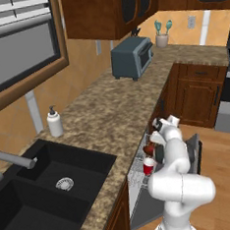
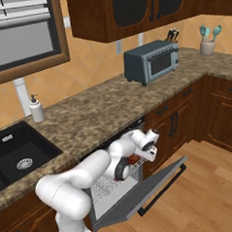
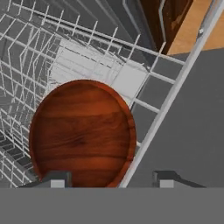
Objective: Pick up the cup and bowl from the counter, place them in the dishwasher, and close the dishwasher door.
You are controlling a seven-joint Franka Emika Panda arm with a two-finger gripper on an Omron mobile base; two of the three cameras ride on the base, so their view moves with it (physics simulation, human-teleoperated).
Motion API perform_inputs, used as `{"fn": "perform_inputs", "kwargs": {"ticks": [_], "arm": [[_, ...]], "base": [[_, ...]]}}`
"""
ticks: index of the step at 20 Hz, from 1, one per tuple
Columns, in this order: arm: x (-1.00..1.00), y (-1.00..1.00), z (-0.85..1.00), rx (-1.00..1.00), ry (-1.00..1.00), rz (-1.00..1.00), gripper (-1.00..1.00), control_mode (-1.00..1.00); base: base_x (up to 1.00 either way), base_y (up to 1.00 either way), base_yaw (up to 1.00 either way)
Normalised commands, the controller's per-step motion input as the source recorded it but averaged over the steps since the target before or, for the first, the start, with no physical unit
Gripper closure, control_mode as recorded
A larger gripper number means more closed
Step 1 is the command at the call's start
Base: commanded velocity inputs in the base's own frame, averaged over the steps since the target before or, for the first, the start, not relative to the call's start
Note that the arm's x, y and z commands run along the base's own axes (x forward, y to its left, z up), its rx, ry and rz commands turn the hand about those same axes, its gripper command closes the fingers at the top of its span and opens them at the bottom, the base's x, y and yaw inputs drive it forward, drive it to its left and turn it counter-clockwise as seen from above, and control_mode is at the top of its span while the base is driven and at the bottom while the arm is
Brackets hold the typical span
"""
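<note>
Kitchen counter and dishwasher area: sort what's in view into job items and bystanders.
Job items:
- bowl, in the rack
- cup, in the rack
- dishwasher rack
- dishwasher door, open
- counter
- end effector, open by the bowl

Bystanders:
- toaster oven
- soap dispenser
- sink
- utensil holder

The left base view looks down from behind the arm, left of the dishwasher [image 1: 142, 183], along the counter [image 1: 107, 112]. The right base view faces the same dishwasher from its front left. The hand view looks closely down into the dishwasher rack [image 3: 87, 57].
</note>
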Motion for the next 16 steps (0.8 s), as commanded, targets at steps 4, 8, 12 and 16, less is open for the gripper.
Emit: {"fn": "perform_inputs", "kwargs": {"ticks": [4, 8, 12, 16], "arm": [[-0.42, -0.1, 0.21, 0.08, -0.23, 0.0, -1.0, -1.0], [-0.52, -0.36, -0.27, 0.14, -0.1, 0.0, -1.0, -1.0], [-0.07, -0.14, -0.64, 0.25, -0.05, -0.02, -1.0, -1.0], [0.07, 0.0, -0.43, 0.24, -0.13, -0.05, -1.0, -1.0]], "base": [[0.0, 0.0, 0.0], [0.0, 0.0, 0.0], [0.0, 0.0, 0.0], [0.0, 0.0, 0.0]]}}
